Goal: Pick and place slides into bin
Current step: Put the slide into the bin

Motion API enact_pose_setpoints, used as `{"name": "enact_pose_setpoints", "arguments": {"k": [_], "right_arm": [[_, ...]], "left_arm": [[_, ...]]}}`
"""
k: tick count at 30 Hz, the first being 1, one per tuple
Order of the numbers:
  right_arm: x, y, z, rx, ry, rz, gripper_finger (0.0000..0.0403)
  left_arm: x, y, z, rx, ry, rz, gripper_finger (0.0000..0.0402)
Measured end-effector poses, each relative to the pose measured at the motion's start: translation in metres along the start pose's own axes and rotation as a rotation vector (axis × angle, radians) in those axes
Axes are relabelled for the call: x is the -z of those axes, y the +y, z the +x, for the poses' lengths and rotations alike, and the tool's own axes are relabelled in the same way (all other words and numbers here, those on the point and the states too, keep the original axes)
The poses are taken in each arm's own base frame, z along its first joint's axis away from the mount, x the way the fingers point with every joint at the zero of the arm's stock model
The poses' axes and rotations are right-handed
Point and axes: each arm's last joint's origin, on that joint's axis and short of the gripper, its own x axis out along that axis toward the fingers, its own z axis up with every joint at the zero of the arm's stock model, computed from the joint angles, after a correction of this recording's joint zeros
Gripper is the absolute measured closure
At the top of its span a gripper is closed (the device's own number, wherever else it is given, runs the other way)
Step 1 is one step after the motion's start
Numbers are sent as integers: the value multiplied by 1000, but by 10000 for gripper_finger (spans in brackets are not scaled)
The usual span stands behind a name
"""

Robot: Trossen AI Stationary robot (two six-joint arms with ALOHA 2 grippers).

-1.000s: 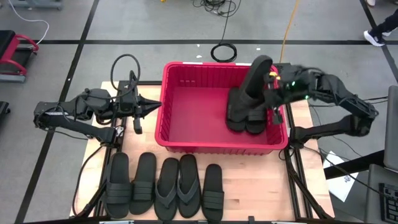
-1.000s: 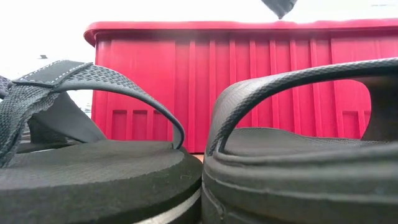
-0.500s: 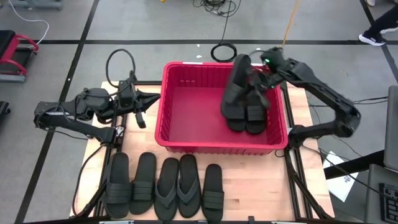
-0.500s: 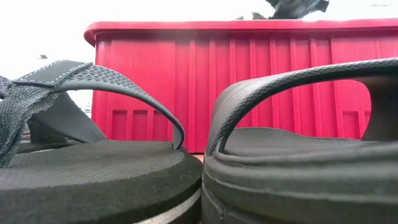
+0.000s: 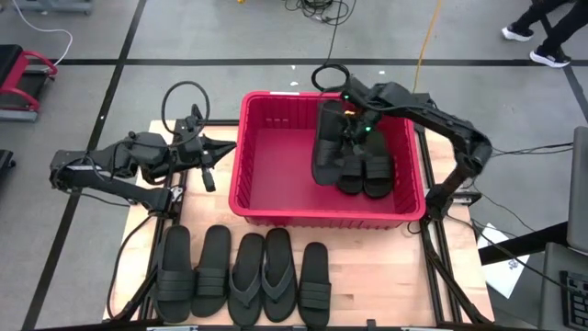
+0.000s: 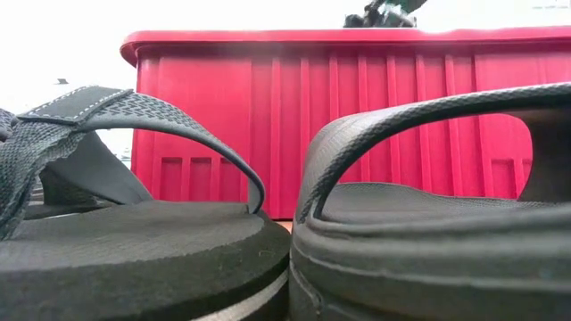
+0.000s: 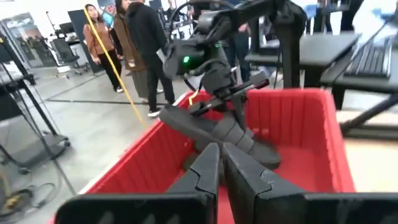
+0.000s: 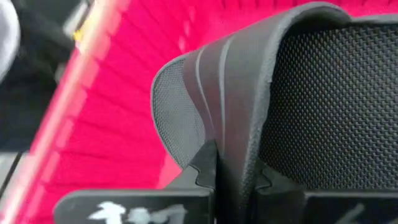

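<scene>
The red bin (image 5: 237, 156) stands mid-table. Two black slides (image 5: 366, 171) lie side by side on its floor at the right. My right gripper (image 5: 355, 123) is inside the bin at its far side, shut on a third black slide (image 5: 328, 142) with a wide ribbed strap, left of those two. Five more slides (image 5: 246, 276), two of them thong-style, lie in a row on the table in front of the bin. My left gripper (image 5: 209, 154) is shut and empty, level, just left of the bin. My right gripper pinches the slide's wide ribbed strap (image 8: 231, 134) between its two fingers, beside the dotted footbed (image 8: 323, 99). The fingers slant down from the table's far right. The slide (image 7: 205, 124) hangs tilted inside the bin; whether its low end touches the floor or the other slides, I cannot tell.
The bin's left half (image 5: 276, 165) is bare red floor. In the low view two slides (image 6: 428, 223) fill the foreground before the bin's ribbed wall (image 6: 357, 125). A cable coil (image 5: 329, 76) lies behind the bin. People stand in the room beyond (image 7: 140, 43).
My right gripper has swung from the bin's right wall toward the table's left and come down inside the bin, staying shut on the slide. The slide has gone with it and tipped from nearly upright to a lower slant beside the two lying slides.
</scene>
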Motion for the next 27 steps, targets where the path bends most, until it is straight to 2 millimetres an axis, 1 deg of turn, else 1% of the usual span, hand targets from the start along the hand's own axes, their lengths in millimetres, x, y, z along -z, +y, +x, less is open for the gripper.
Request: {"name": "enact_pose_setpoints", "arguments": {"k": [3, 7, 11, 14, 17, 22, 27], "right_arm": [[-2, -13, 12, 27, 100, 37, 396], [-6, -27, 24, 0, 133, 102, 396], [-14, -37, 30, 6, 128, 124, 396], [-21, -46, 35, 10, 121, 114, 396], [-19, -56, 44, -8, 144, 134, 396], [-13, -63, 66, -47, 190, 129, 396], [-6, -79, 86, -64, 206, 145, 396]], "left_arm": [[3, 6, -4, -57, 34, 81, 376], [2, 20, -10, -161, 31, 123, 376], [2, 34, -15, -188, 12, 93, 376], [2, 40, -14, -208, 13, 61, 376], [3, 44, -12, -235, 19, 31, 376], [4, 48, -10, -267, 26, 24, 376], [2, 51, -10, -291, 7, -1, 376]]}}
